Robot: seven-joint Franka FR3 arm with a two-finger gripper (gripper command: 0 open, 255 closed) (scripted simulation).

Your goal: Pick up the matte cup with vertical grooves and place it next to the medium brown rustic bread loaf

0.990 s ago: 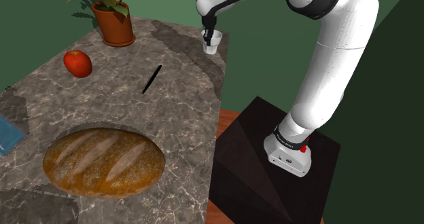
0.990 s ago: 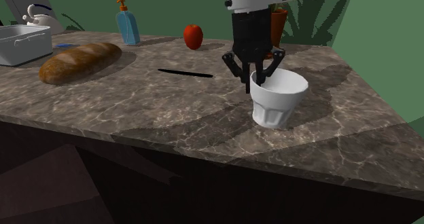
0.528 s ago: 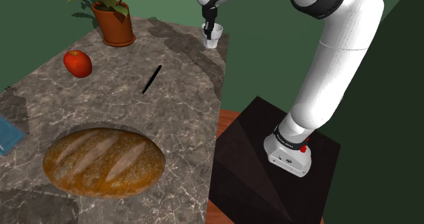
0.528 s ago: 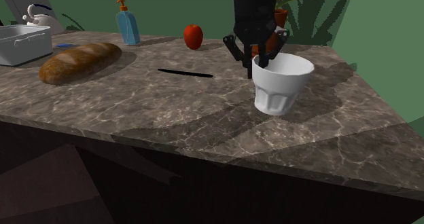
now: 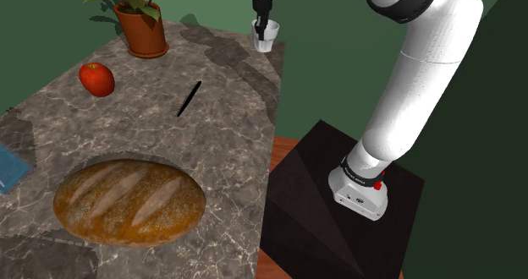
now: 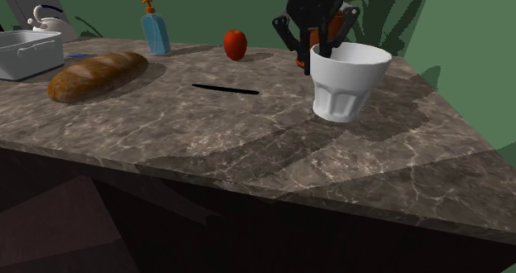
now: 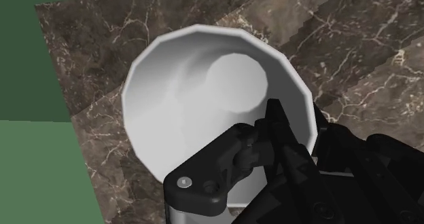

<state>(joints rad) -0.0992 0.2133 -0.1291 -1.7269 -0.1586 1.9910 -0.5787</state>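
At the counter's far corner: my gripper [image 6: 317, 46] pinches the rim of the white grooved cup [image 6: 348, 81], one finger inside and the other against the outer wall.
Change: a second ago the cup stood on the stone. Now it hangs above it, upright, and sits higher in both outside views.
Meaning: I judge the pick done. The carry and the setting-down remain.
Cup's place: in the air near the potted plant [image 5: 140, 24], well apart from the bread loaf [image 5: 129, 199].
Loaf: brown and crusty, lying at the counter's other end, at the shoulder view's lower left.
Between them: a black pen [image 5: 189, 98], with a red apple [image 5: 96, 79] off to one side.
Surface: a dark, veined marble counter [image 5: 224, 150], with open stone beside the loaf where I could set the cup.
Room: green walls. Beyond the loaf in the second exterior view are a blue soap bottle [image 6: 154, 30], a kettle [image 6: 45, 16] and a white bin [image 6: 29, 52].
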